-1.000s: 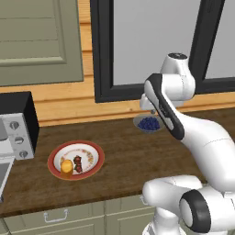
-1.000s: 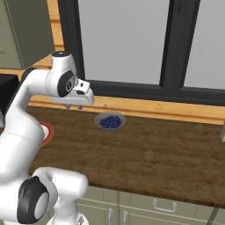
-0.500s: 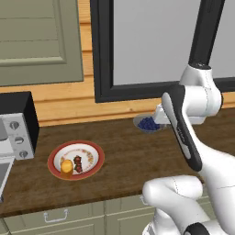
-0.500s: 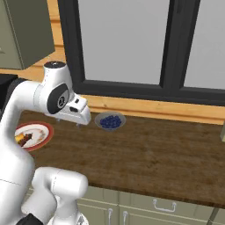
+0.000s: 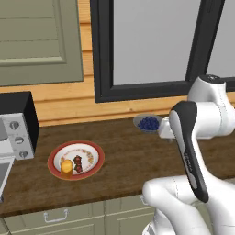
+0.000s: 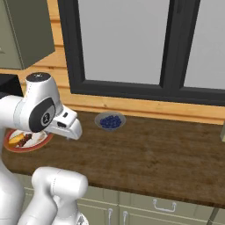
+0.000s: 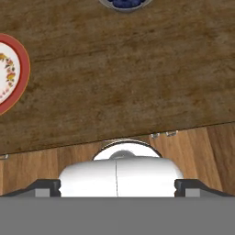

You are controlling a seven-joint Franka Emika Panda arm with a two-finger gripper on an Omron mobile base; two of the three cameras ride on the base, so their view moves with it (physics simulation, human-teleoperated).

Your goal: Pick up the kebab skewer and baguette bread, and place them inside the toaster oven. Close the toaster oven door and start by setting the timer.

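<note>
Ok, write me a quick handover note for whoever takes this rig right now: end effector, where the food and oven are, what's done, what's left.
End effector: open, holding nothing, above the wooden counter.
Kebab skewer and baguette bread: side by side on the red-rimmed plate, untouched.
Toaster oven: at the counter's left end; its door looks dropped open, but it is mostly cut off by the frame edge.
Bowl of blueberries: near the window, not part of the job.
Done: nothing yet.
Left: load both items, close the door, set the timer.
</note>
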